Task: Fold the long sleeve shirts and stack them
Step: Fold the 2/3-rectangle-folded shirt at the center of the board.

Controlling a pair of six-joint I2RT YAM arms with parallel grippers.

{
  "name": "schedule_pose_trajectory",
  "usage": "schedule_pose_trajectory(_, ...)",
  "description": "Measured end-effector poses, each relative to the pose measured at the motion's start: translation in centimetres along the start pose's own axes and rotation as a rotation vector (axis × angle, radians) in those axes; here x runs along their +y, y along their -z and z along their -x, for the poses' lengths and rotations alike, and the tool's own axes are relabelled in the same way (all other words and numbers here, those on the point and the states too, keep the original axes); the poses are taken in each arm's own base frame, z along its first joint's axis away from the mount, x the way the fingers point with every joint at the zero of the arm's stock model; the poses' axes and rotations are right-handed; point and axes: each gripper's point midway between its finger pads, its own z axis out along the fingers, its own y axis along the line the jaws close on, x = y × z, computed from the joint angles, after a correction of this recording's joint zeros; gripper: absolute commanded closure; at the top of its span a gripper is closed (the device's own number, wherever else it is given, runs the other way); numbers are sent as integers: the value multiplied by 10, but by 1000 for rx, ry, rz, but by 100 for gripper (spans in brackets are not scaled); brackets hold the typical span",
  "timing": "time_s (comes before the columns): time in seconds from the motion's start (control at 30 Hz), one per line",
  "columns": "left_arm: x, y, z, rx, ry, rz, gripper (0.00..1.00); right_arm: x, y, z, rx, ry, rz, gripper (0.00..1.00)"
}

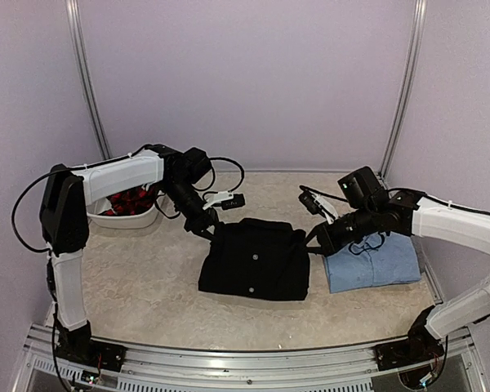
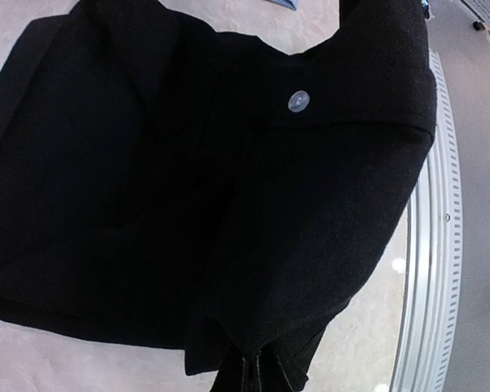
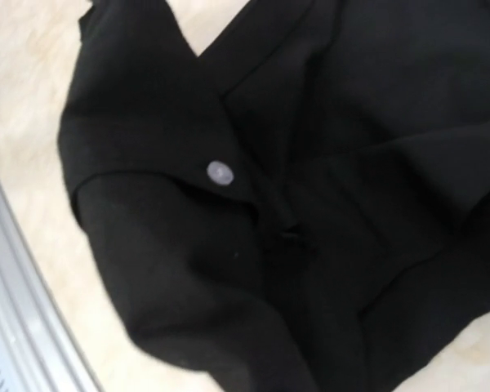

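Table (image 1: 147, 302): pale mottled top, with a metal rail (image 1: 245, 359) along the near edge.

The black shirt (image 1: 257, 261) was held up over table centre, folded to a rough rectangle with its placket facing up. In both wrist views it filled most of the frame.

The light blue shirt (image 1: 374, 265) was folded flat. It sat just right of the black one, with a narrow strip of table between them. They were side by side, not stacked.

My left gripper (image 1: 208, 229) was at the black shirt's far-left corner with the jaws closed. In the left wrist view the cloth bunched to a point right at my fingers (image 2: 249, 377), so I was pinching that corner.

My right gripper (image 1: 314, 245) was at the shirt's far-right corner, over the gap to the light blue shirt, jaws closed too. From above, that corner peaked up toward it. In the right wrist view I couldn't pick my fingers out from the black cloth, so I couldn't tell whether cloth was actually clamped there.

A white bowl (image 1: 135, 219) sat at the far left, behind my left arm and well apart from both shirts. It held red items (image 1: 131, 202) that were too small to identify.

Two white buttons showed on the placket from above, one mid-shirt (image 1: 254, 257) and one near the front edge (image 1: 251, 290). Each wrist view showed one button (image 2: 298, 100).
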Motion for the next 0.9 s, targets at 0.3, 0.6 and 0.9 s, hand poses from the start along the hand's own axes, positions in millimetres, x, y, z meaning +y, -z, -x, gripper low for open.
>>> schedule_pose_trajectory(0.3,61,0,16,-69,52,-14,100,-49,-11,39,-35,-78,-29,100)
schedule_pose_trajectory(0.6,113,6,18,-167,151,78,100,-96,-36,65,-43,-126,-55,100)
schedule_pose_trajectory(0.9,167,20,47,-306,229,290,86,-136,-61,81,-56,-157,-96,100)
